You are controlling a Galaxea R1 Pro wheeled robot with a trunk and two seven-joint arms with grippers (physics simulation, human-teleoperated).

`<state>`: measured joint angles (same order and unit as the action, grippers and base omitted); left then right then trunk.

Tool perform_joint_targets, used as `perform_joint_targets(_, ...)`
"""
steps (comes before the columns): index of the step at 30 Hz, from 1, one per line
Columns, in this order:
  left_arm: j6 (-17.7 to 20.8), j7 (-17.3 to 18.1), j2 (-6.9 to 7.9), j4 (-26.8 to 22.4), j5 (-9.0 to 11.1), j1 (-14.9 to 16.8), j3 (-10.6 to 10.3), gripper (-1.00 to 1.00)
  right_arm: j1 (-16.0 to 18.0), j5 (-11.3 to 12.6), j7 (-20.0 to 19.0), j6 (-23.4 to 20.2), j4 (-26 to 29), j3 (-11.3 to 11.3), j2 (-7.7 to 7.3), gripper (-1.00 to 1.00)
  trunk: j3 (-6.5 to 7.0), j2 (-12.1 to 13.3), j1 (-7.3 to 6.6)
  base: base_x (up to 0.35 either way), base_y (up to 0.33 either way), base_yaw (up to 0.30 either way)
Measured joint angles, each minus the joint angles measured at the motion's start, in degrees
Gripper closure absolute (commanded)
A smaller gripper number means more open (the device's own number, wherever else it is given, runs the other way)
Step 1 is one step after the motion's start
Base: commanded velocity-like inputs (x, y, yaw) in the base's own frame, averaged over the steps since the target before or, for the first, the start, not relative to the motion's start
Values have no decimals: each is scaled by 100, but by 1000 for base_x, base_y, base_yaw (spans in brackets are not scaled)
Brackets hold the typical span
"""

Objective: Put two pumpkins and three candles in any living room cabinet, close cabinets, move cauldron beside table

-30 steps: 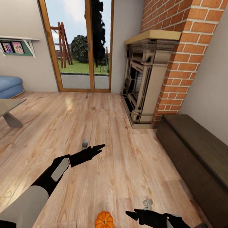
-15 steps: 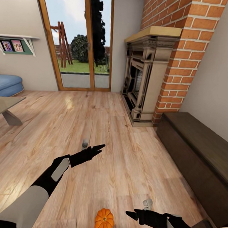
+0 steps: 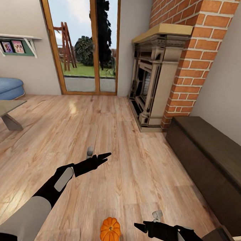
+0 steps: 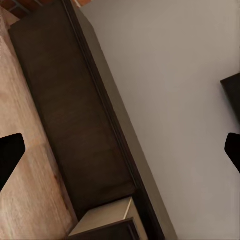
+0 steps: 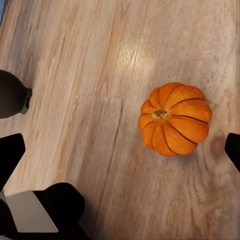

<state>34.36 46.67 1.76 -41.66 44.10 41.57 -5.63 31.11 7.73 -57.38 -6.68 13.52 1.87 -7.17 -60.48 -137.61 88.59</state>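
- A single pumpkin (image 3: 110, 231) sits upright on the wooden floor (image 3: 98, 133) at the bottom centre of the head view, orange and ribbed, nothing touching it.
- The right gripper (image 3: 136, 227) is at the lower right of that frame, its dark fingers pointing toward the pumpkin from the right; the tip is near the pumpkin but apart from it, with bare floor between them.
- In the right wrist view the pumpkin (image 5: 175, 119) lies right of the frame's centre, with the two dark fingertips at the far left and far right edges, spread wide and holding nothing.
- The left gripper (image 3: 107, 156) is in the middle of the head view, above and left of the pumpkin and well apart from it; in the left wrist view its fingertips sit at opposite edges of the frame, released and empty.
- The cabinet (image 3: 210, 165), long, low and dark brown, runs along the wall at the right of the head view. In the left wrist view the cabinet (image 4: 75, 125) shows one drawer (image 4: 107, 217) pulled out at the bottom of the frame, its interior light tan.
- A fireplace (image 3: 151, 83) with a brick chimney stands at the upper right of the head view, beyond the cabinet.
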Motion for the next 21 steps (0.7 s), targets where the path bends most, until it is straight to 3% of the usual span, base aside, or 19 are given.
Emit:
perform_joint_targets(14,0,0,0,0,0,0,0,-100,0,0,-1,0,0,-1,-4,-100,-251,-561,307,0,0,0)
perform_joint_targets(21,0,0,0,1,0,0,0,-100,0,0,-1,-1,-7,-2,13,-100,-406,-572,326,0,0,0)
